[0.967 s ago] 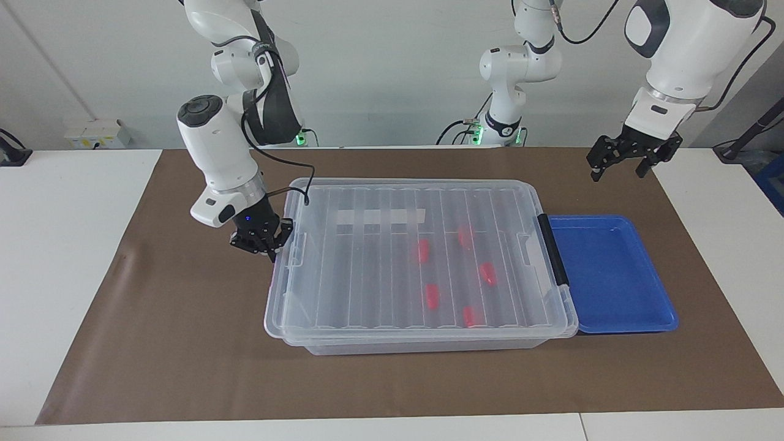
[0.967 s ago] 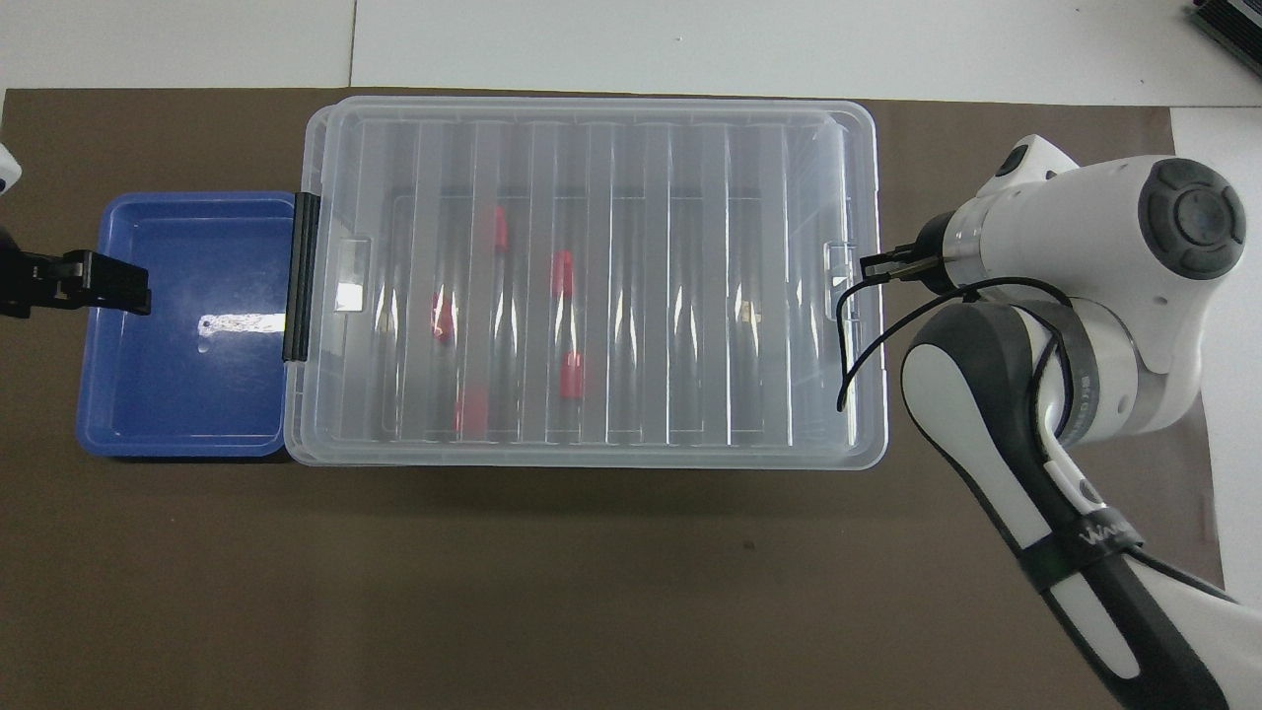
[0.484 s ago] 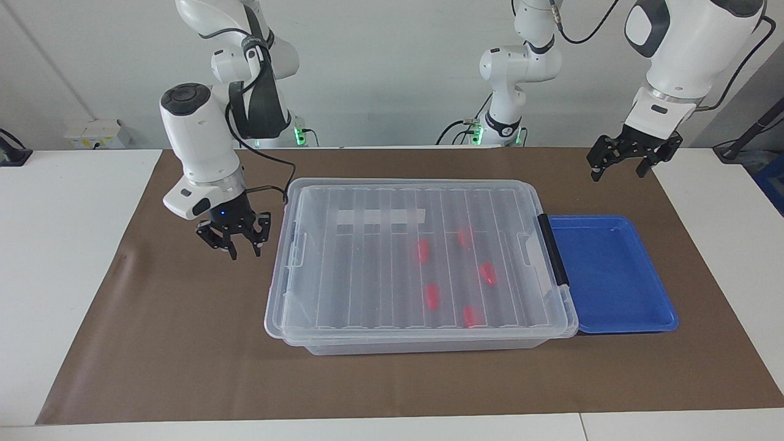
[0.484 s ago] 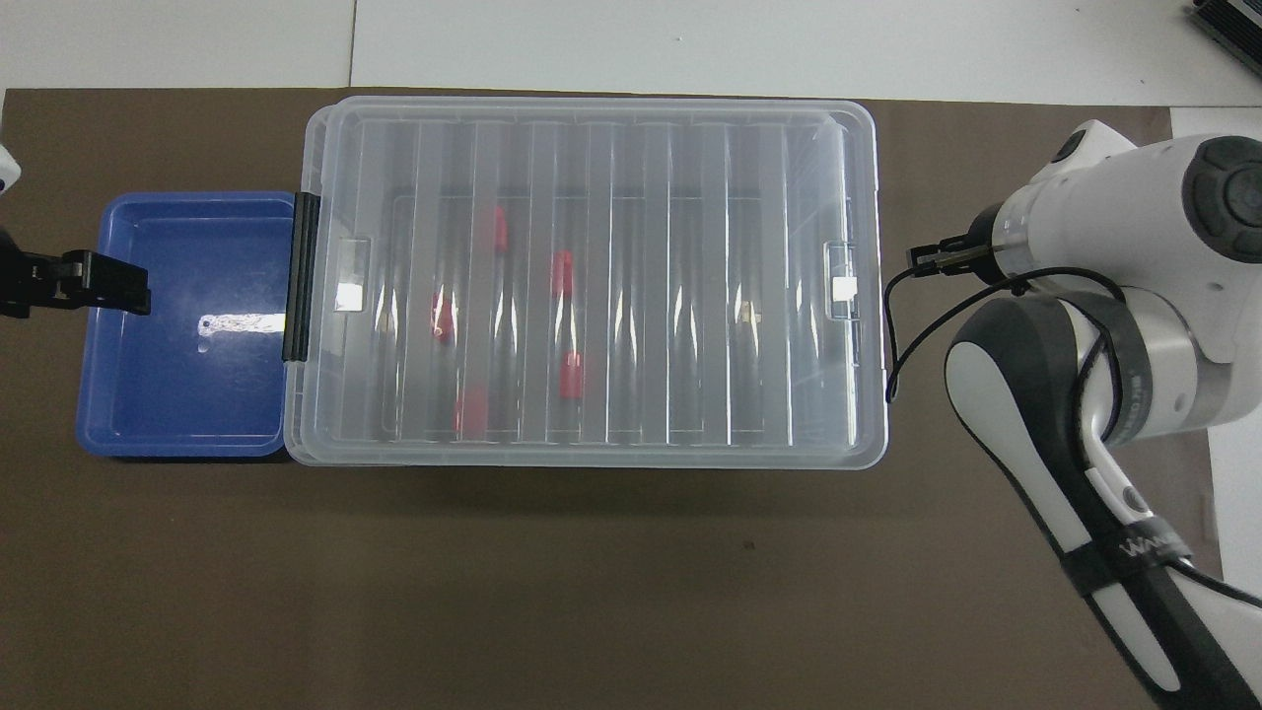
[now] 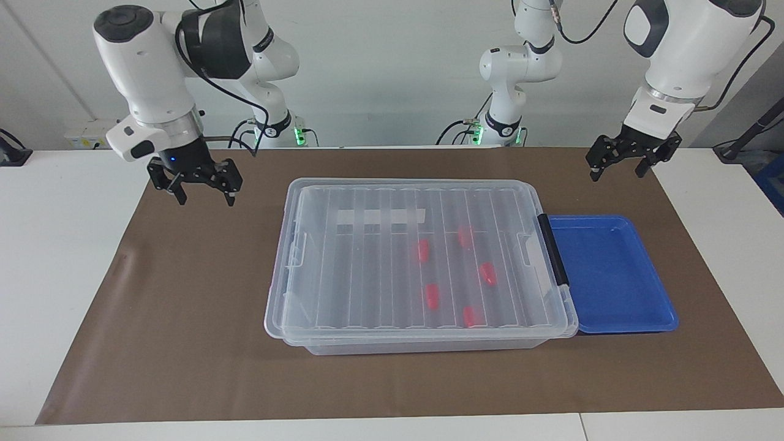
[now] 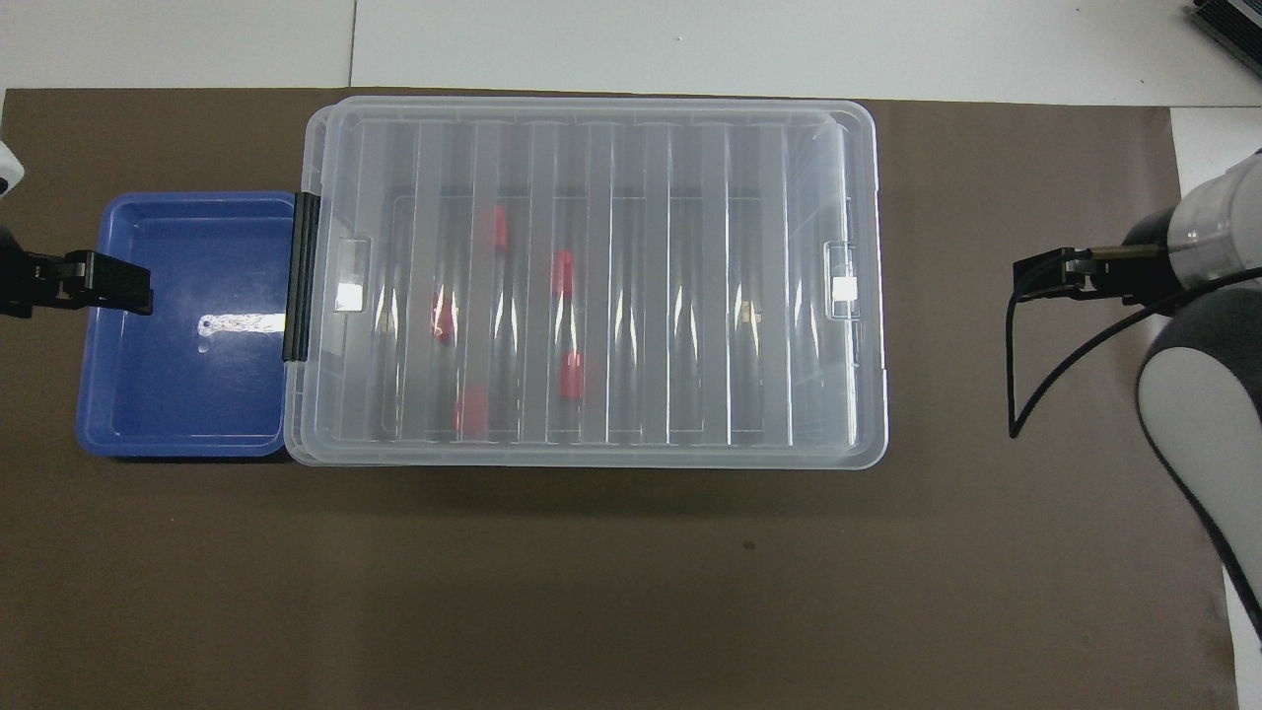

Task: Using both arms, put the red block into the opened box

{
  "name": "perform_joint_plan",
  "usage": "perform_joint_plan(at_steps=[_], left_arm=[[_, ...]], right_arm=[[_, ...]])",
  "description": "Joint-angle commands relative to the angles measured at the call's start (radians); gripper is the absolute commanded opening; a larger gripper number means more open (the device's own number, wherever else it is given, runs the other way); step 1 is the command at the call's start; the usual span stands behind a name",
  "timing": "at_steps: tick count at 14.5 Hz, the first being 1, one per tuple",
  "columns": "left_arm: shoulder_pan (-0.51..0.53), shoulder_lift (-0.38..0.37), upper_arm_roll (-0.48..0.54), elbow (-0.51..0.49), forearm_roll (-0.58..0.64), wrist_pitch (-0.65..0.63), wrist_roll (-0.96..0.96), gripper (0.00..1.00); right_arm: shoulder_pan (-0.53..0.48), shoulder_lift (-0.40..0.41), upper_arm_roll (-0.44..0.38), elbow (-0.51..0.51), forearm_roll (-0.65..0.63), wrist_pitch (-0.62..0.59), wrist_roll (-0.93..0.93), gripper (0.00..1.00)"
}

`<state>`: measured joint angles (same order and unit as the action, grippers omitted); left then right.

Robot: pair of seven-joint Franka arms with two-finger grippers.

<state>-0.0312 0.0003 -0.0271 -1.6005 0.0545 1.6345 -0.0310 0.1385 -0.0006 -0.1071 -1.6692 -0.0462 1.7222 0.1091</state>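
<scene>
Facing view: my right gripper (image 5: pixel 201 182) and left gripper (image 5: pixel 625 155) hang wide, empty. Blocks (image 5: pixel 432 296) sit under the box's (image 5: pixel 294 318) lid (image 5: pixel 367 269); reaching in now would strike it.

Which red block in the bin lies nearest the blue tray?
The red block closest to the bin's black handle bar; the other four lie farther from the blue tray.

My facing camera sits high across the table, looking back at both arms. My overhead one looks steeply down from the robots' end, seemingly closer. Both share the clear box (image 5: pixel 416 257) (image 6: pixel 592 281) between the grippers.
</scene>
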Motion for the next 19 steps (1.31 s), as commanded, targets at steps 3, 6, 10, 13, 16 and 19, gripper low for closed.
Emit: perform_joint_plan(at_steps=[3, 6, 10, 13, 16, 19], left_arm=[[-0.012, -0.014, 0.015, 0.002, -0.016, -0.013, 0.000, 1.00], [-0.012, -0.014, 0.015, 0.004, -0.016, -0.013, 0.000, 1.00], [-0.012, -0.014, 0.015, 0.004, -0.016, -0.012, 0.002, 1.00], [-0.012, -0.013, 0.015, 0.004, -0.016, -0.012, 0.002, 1.00], [-0.012, -0.014, 0.015, 0.004, -0.016, -0.012, 0.000, 1.00], [-0.012, -0.013, 0.015, 0.004, -0.016, -0.012, 0.000, 1.00]], right_arm=[[-0.043, -0.029, 0.006, 0.045, 0.005, -0.150, 0.024, 1.00], [-0.042, -0.029, 0.010, 0.046, 0.028, -0.151, 0.024, 1.00], [-0.042, -0.029, 0.007, 0.046, 0.072, -0.154, 0.018, 1.00], [-0.042, -0.029, 0.007, 0.045, 0.063, -0.147, 0.006, 1.00], [-0.042, -0.029, 0.007, 0.051, 0.054, -0.155, -0.023, 1.00], [-0.042, -0.029, 0.007, 0.052, 0.057, -0.156, -0.019, 1.00]])
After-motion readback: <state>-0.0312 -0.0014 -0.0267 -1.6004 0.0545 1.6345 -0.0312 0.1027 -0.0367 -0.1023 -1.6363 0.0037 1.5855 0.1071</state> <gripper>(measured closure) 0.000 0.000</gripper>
